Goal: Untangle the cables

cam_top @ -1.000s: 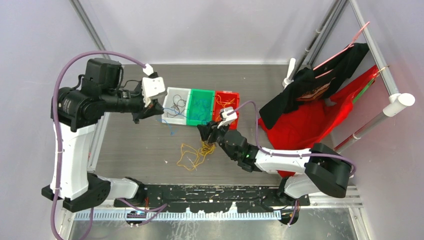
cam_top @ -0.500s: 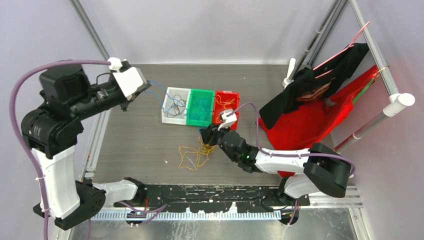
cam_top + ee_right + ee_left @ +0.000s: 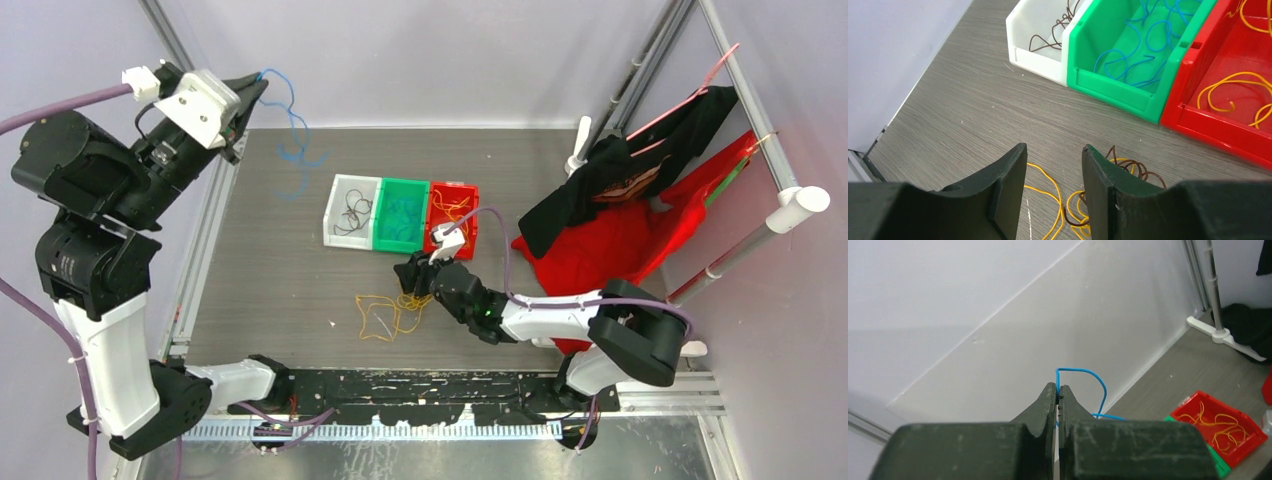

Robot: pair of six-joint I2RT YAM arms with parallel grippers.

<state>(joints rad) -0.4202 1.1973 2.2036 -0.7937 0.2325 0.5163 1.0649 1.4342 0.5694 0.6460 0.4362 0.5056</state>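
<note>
A tangle of yellow and dark brown cables (image 3: 388,312) lies on the table in front of the bins. High at the back left, my left gripper (image 3: 258,82) (image 3: 1057,386) is shut on a thin blue cable (image 3: 293,135) (image 3: 1087,372), which dangles from it in the air. My right gripper (image 3: 410,272) (image 3: 1053,150) hangs open just above the tangle, with yellow cables (image 3: 1053,197) and brown loops (image 3: 1133,167) on the table below its fingers and nothing between them.
Three bins stand in a row: a white bin (image 3: 340,232) (image 3: 1020,27) with brown wires, a green bin (image 3: 400,240) (image 3: 1108,87) with blue wires, a red bin (image 3: 470,190) (image 3: 1218,127) with yellow wires. Red and black cloth (image 3: 620,230) hangs on a rack at right.
The left arm has swung up and back to the left, lifting the blue cable away from the bins. The right gripper has stayed over the tangle, shifted slightly.
</note>
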